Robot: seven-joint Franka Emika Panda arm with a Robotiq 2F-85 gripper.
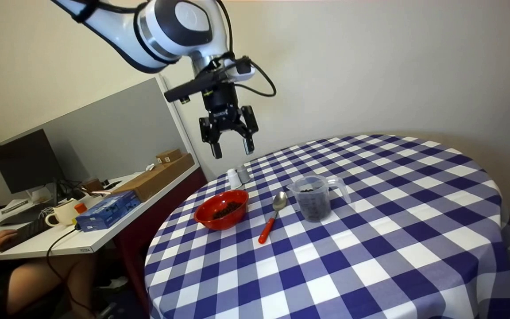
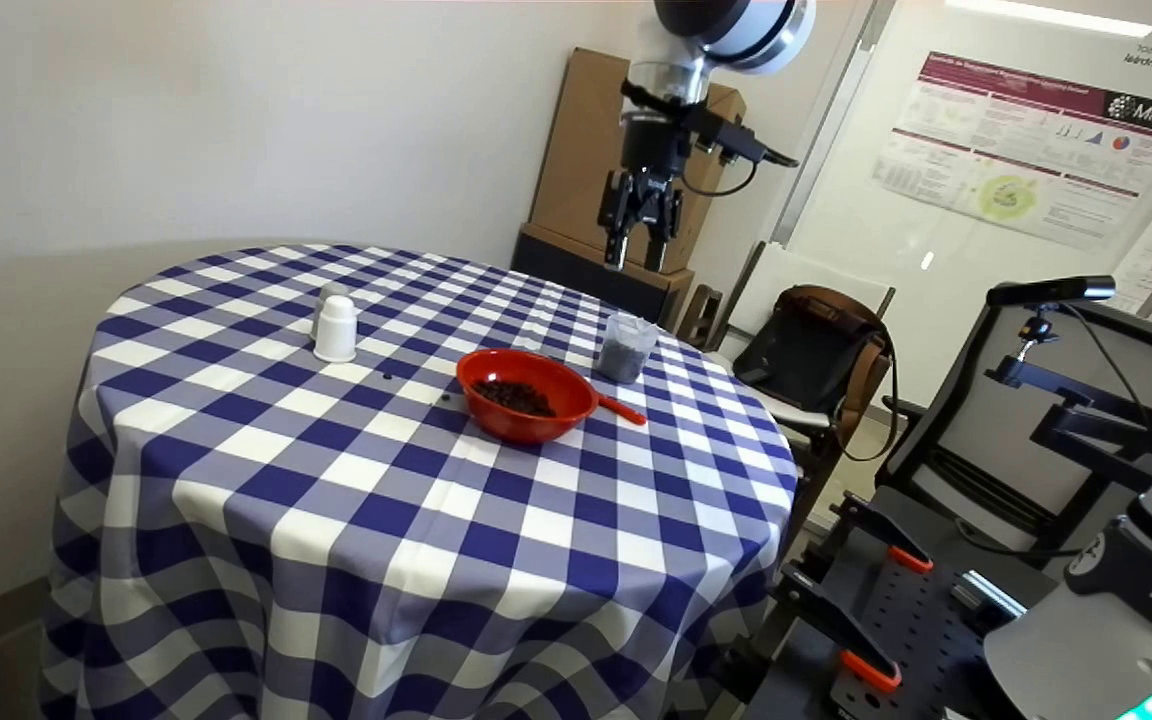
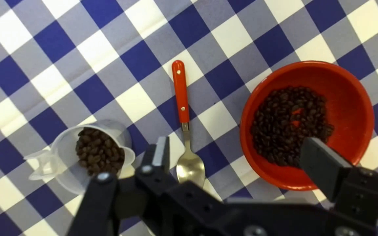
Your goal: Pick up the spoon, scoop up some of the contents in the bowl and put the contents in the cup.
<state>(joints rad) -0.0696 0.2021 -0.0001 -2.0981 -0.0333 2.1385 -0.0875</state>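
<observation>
Gripper [image 3: 236,149] partly hides spoon [image 3: 185,126] in wrist view

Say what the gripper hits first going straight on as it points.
Probably the red bowl: in the wrist view, one finger of the open gripper overlaps it, though the midline seems to aim at tablecloth beside it. Depth is unclear.

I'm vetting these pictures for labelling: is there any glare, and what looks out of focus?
Wrist view: a bright glint on the spoon, smaller highlights on the bowl; the gripper looks soft against the crisper tablecloth. In an exterior view: a small glint below the poster.
</observation>
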